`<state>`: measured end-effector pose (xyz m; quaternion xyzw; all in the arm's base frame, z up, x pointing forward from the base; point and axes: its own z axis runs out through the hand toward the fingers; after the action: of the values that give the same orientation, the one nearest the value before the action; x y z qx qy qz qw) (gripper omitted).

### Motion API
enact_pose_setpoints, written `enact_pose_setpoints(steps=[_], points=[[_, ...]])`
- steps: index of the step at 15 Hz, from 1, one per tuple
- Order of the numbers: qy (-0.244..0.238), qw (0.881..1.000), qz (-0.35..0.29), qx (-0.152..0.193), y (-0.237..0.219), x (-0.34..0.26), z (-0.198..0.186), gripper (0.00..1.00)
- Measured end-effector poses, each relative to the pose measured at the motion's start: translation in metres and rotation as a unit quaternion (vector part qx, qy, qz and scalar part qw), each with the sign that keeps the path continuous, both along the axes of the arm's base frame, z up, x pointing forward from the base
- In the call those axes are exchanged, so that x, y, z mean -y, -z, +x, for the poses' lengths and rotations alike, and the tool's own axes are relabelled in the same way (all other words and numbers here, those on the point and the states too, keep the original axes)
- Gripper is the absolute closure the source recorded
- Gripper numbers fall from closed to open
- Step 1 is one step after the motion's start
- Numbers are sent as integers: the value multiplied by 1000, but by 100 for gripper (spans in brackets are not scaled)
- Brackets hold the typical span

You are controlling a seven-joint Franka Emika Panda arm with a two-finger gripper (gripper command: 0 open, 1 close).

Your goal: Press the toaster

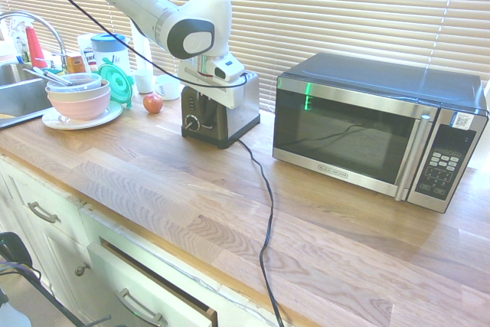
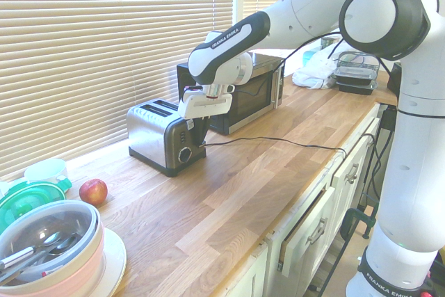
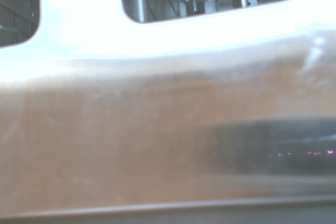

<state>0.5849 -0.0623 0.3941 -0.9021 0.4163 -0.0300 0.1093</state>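
The toaster is sitting left of centre in the second exterior view on the countertop, showing brushed steel sides, a black end with a round knob and two top slots. The closed gripper is hanging over its knob end.
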Motion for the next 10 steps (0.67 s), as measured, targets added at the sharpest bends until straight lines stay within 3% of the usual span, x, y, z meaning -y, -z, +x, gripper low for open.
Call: enact_pose_setpoints(steps=[10], points=[[6,1000,10,8,1,-3,-3,100]])
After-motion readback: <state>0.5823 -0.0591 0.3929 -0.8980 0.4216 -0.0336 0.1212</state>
